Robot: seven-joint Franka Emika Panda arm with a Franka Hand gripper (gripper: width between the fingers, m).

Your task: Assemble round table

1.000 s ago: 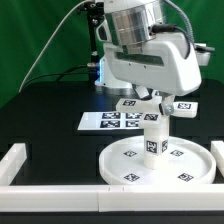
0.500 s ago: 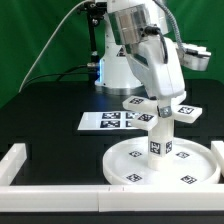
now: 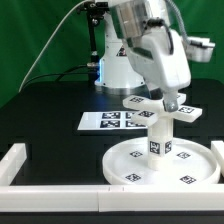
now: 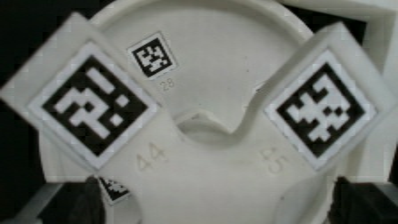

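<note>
The round disc (image 3: 135, 160) lies flat on the table at the exterior view's right. The short cylinder leg (image 3: 157, 138) stands upright on its middle. The cross-shaped base (image 3: 140, 102) sits on top of the leg, its tagged arms sticking out. My gripper (image 3: 170, 100) comes down from above and is open around the base. In the wrist view the base (image 4: 214, 140) fills the frame with two tagged arms, and the disc (image 4: 196, 25) shows behind it. The gripper (image 4: 214, 208) straddles the base's hub; its fingers are mostly cut off by the frame edge.
The marker board (image 3: 112, 121) lies on the black table behind the disc. A white straight-edged border wall (image 3: 55, 187) runs along the front and turns up at the exterior view's left (image 3: 12, 160). The robot's base (image 3: 120, 70) stands at the back.
My wrist has rotated above the leg and the arm body has swung toward the exterior view's right. The cross-shaped base stays on top of the leg, turned slightly.
</note>
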